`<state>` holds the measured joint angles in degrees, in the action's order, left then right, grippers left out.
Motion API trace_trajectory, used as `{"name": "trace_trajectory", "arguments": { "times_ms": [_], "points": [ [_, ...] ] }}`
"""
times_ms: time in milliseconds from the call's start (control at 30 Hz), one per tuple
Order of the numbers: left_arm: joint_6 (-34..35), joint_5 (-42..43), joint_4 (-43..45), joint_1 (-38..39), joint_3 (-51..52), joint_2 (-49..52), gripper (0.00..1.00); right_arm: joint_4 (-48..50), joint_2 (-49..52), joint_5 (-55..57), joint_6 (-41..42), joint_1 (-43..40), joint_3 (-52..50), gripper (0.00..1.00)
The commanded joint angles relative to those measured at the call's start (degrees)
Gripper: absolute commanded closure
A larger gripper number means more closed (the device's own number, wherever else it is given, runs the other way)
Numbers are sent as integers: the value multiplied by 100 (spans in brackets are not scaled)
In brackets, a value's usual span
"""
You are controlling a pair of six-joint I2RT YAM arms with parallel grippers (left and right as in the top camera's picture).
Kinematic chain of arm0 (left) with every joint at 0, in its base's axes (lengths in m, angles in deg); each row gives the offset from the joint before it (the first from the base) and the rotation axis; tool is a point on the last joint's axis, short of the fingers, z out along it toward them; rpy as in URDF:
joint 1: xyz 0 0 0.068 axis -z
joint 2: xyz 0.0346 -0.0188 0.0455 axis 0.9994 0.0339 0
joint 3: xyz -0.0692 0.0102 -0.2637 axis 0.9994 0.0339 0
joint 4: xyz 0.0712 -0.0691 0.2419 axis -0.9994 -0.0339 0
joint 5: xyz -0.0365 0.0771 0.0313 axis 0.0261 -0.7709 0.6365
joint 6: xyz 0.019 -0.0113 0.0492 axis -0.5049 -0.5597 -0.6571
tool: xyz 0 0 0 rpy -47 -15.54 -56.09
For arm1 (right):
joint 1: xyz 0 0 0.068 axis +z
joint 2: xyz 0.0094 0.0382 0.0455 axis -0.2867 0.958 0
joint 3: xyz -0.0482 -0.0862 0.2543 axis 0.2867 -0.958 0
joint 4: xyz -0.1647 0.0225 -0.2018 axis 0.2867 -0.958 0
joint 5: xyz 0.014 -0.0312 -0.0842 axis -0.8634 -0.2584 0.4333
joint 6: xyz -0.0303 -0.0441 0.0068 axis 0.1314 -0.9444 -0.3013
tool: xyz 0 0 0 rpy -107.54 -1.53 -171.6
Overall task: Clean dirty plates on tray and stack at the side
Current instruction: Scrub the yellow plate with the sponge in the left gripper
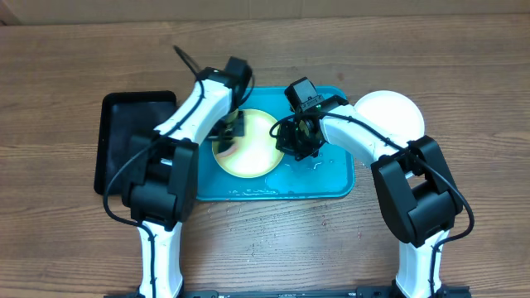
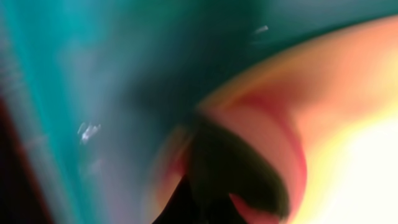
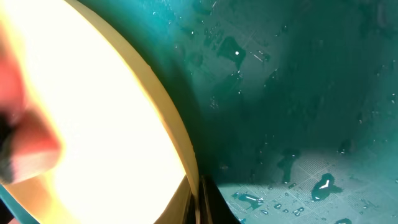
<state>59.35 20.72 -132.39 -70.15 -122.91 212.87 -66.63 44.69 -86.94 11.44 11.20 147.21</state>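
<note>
At the middle of the counter [image 1: 74,58]: turquoise tray [image 1: 331,184], wet, holds one yellow-green plate [image 1: 252,153], a pink sponge on it at left. At its left rim sits the left pincer [image 1: 233,128], at its right rim the right pincer [image 1: 300,142]; both are closed. Beside the tray, a white plate [image 1: 389,112] lies toward the right edge and a black tray [image 1: 124,136] toward the left edge.

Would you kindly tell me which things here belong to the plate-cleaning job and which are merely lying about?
Job: yellow-green plate, white plate, turquoise tray, pink sponge.
Lying about: black tray.
</note>
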Motion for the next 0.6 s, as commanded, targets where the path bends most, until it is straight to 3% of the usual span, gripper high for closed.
{"name": "trace_trajectory", "arguments": {
  "times_ms": [0, 133, 233, 400, 500, 567],
  "points": [
    [638, -1482, -428, -232, -4, 107, 96, -4, 55, 98, 15, -26, -68, 96],
    [125, -929, -570, -192, -4, 107, 96, -2, 55, 98, 15, -26, -68, 96],
    [-1001, 398, -452, -136, -4, 107, 96, -2, 55, 98, 15, -26, -68, 96],
    [-3263, 3554, -334, -57, -4, 107, 96, -2, 55, 98, 15, -26, -68, 96],
    [-3836, 4542, -308, 0, -4, 107, 96, -2, 55, 98, 15, -28, -68, 96],
    [-3871, 4684, -210, 46, -4, 107, 96, -4, 55, 96, 15, -28, -68, 96]
  ]
}}
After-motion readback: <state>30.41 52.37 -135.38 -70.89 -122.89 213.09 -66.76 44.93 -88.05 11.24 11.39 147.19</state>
